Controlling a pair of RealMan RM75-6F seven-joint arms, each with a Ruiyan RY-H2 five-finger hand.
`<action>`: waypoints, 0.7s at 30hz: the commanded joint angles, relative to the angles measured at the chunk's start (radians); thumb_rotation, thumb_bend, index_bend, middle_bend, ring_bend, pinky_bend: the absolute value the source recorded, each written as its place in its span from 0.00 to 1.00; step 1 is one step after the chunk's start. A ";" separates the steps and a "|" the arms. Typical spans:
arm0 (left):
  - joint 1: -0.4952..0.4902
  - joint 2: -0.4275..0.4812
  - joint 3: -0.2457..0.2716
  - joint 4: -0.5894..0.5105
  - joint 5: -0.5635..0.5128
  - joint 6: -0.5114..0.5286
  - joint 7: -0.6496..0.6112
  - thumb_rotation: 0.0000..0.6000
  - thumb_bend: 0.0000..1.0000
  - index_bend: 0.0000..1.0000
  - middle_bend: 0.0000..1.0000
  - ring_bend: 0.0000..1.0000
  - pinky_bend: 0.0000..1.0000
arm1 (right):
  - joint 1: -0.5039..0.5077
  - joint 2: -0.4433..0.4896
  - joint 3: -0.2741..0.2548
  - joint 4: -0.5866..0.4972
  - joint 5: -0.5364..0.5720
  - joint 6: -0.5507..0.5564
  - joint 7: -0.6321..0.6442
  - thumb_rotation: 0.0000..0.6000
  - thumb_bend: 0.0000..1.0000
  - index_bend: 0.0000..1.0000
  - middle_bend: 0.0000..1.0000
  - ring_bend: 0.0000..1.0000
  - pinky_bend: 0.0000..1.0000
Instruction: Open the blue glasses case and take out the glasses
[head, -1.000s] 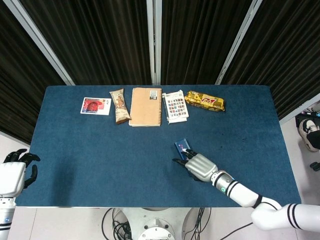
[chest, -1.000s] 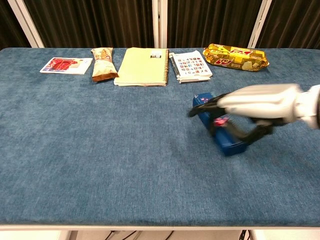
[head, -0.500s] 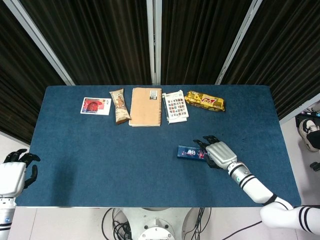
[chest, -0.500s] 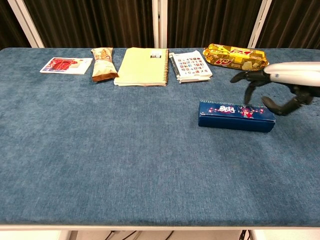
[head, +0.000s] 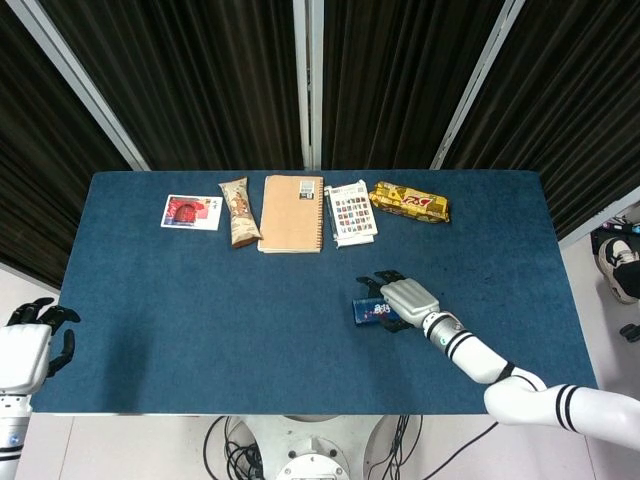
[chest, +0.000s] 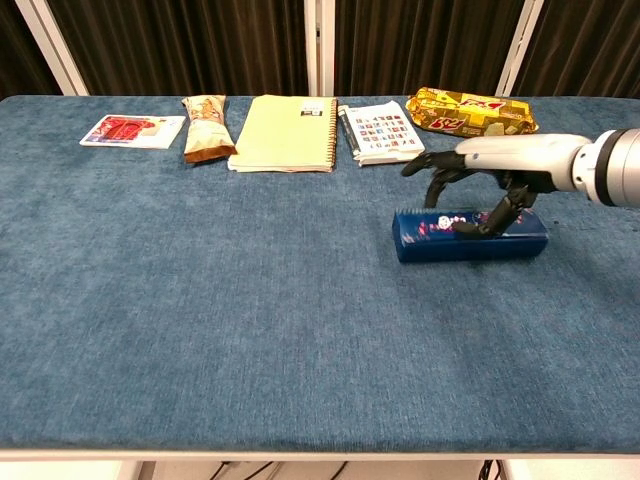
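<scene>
- My left hand (head: 35, 340) hangs off the near left corner of the blue felt-covered worktop (chest: 200, 300), fingers loosely curled and holding nothing; it takes no part yet.
- The long, rectangular blue glasses case with small printed pictures on its lid (chest: 468, 235) lies flat and closed on the near right part of the worktop, well apart from the other things.
- My right hand (chest: 490, 175) arches over the right half of the case, fingers spread downward. The dark fingertips (chest: 470, 228) touch or nearly touch the lid and front edge, but nothing is clamped yet; I judge the hand released, only nudging the case.
- The case looks like a stiff, light shell with a smooth, rather slippery skin. On this soft cloth it will probably slide or turn under a sideways push, so I would press down on one end to pin it.
- The lid should lift from the long front seam, though I cannot tell where the hinge runs. The glasses inside are fragile, so a gentle pinch at the frame suits best.
- Along the far edge lie a red-and-white card (head: 191, 212), a brown snack packet (head: 239, 211), a tan spiral notebook (head: 292, 213), a printed leaflet (head: 351, 213) and a yellow wrapped bar (head: 409, 202).
</scene>
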 joint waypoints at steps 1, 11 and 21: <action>0.000 0.000 0.000 0.001 0.001 0.000 -0.002 1.00 0.57 0.44 0.41 0.20 0.25 | -0.012 0.008 -0.013 -0.020 -0.052 0.031 0.000 1.00 0.40 0.00 0.27 0.00 0.00; -0.001 0.001 0.000 -0.001 -0.001 -0.003 0.001 1.00 0.57 0.44 0.41 0.20 0.25 | -0.057 0.010 -0.047 0.041 -0.164 0.119 0.018 1.00 0.33 0.00 0.22 0.00 0.00; -0.002 0.001 -0.001 -0.002 -0.002 -0.003 0.003 1.00 0.57 0.44 0.41 0.20 0.25 | -0.075 0.005 -0.073 0.082 -0.198 0.133 0.014 1.00 0.33 0.04 0.22 0.00 0.00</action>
